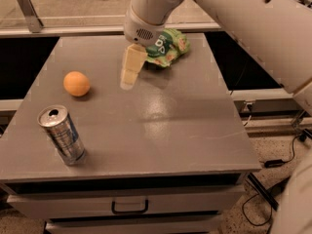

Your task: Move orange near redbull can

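1. Over the far half of the table, in the camera view, the gripper hangs from the arm, pointing down and a little toward 7 o'clock. Its tip is well above the grey top.
2. I cannot tell from here how far the pincer is parted. Neither task thing is in it, since both sit on the table apart from it.
3. At 1 o'clock from the gripper and close behind it lies a green snack bag. It plays no part in this job.
4. The orange rests on the table's left side, at 9 o'clock from the gripper and level with its tip in the view, with bare table between them.
5. The redbull can stands on its base near the left front corner, at about 6 o'clock from the orange. The two are near but not touching.
6. I judge the coming move turns on that 9 o'clock bearing: I must carry the pincer sideways to the left until it is over the fruit, then lower it.
7. The orange is round, so no long axis sets the wrist angle. With one arm, there is no choice of side.
8. The risk I see is the fruit rolling toward the left edge if I clip it.
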Tool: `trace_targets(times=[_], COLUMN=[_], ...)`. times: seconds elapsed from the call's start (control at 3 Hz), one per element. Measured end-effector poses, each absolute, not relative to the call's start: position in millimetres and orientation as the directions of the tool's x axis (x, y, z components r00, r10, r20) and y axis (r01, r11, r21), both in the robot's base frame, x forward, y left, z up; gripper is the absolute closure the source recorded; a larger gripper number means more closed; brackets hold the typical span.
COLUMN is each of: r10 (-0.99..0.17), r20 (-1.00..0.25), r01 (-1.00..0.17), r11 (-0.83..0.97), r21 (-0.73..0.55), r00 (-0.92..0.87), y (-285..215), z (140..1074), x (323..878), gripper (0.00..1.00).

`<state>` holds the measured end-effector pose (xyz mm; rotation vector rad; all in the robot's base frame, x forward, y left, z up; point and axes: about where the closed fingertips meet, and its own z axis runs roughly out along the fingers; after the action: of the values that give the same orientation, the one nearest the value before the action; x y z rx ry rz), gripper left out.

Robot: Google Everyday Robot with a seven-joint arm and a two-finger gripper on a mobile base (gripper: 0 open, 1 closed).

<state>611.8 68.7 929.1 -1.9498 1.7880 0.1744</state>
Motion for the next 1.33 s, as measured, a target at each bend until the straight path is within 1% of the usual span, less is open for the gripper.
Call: trace_targets(times=[0.67, 1.33], r10=[-0.904, -0.907], r20=[-0.404, -0.385], r01=[-0.978, -0.98], r11=[-0.061, -0.118], r21=[-0.198, -0.161], r00=[0.138, 0.172], y=[133, 177], z=[890, 867], x=[636, 635], gripper=[0.0, 0.0])
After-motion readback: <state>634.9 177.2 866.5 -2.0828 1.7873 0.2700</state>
